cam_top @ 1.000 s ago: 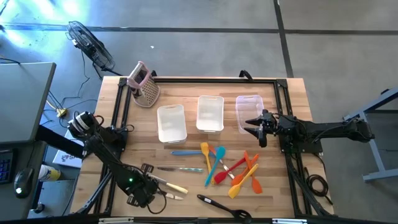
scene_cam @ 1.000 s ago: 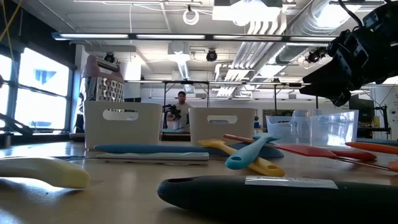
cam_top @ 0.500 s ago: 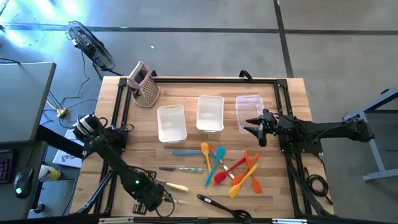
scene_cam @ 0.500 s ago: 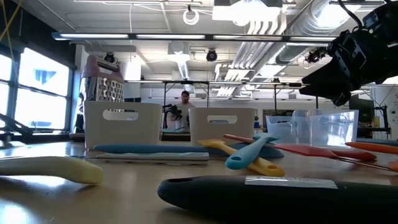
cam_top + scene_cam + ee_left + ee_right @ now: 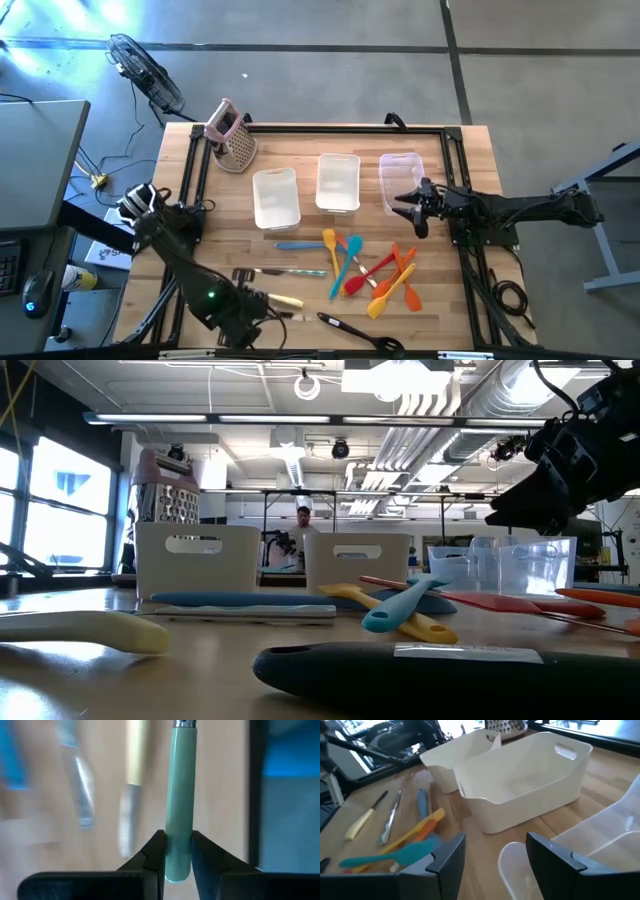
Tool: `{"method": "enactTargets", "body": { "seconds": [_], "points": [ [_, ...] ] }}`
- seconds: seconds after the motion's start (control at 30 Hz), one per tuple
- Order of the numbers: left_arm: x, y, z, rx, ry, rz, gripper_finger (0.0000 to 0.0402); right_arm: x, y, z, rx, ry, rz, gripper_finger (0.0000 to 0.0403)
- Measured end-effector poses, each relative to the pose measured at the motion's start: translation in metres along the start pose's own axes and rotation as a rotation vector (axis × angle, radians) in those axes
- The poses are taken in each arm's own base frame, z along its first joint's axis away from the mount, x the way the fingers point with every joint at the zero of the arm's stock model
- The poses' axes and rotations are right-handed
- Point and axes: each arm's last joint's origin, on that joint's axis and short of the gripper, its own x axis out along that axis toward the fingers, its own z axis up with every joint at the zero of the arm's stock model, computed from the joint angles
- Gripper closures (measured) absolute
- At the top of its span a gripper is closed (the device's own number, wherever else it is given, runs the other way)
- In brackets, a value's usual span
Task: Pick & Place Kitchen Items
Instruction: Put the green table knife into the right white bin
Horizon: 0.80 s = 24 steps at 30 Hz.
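One knife (image 5: 179, 795) sits at the table's near left, its pale handle pinched near the end by the left gripper (image 5: 178, 852), so it could swing or slip when lifted, while the right gripper (image 5: 495, 852) waits half open by the far-right bin (image 5: 400, 180).

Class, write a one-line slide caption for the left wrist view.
Left gripper shut on a pale green utensil handle, other utensils blurred on the wooden table beyond.
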Motion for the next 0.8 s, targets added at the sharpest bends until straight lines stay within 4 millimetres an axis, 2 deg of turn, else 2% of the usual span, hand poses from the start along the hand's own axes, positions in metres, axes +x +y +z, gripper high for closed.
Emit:
{"method": "enactTargets", "body": {
  "seconds": [0.2, 0.43, 0.6, 0.8],
  "points": [
    [-0.025, 0.026, 0.016, -0.195, -0.158, 0.263, 0.0344, 0.000, 0.001, -0.001, 0.008, 0.018, 0.040, 0.0202],
    [-0.026, 0.077, 0.045, -0.506, -0.185, 0.369, 0.0344, 0.000, 0.002, 0.001, 0.032, 0.011, 0.062, 0.0202],
    [-0.022, 0.113, 0.058, -0.481, -0.134, 0.445, 0.0344, 0.000, 0.003, 0.000, 0.030, 0.026, 0.098, 0.0202],
    [-0.020, 0.147, 0.063, -0.466, -0.020, 0.475, 0.0344, 0.000, 0.004, 0.000, 0.021, 0.036, 0.127, 0.0202]
  ]
}}
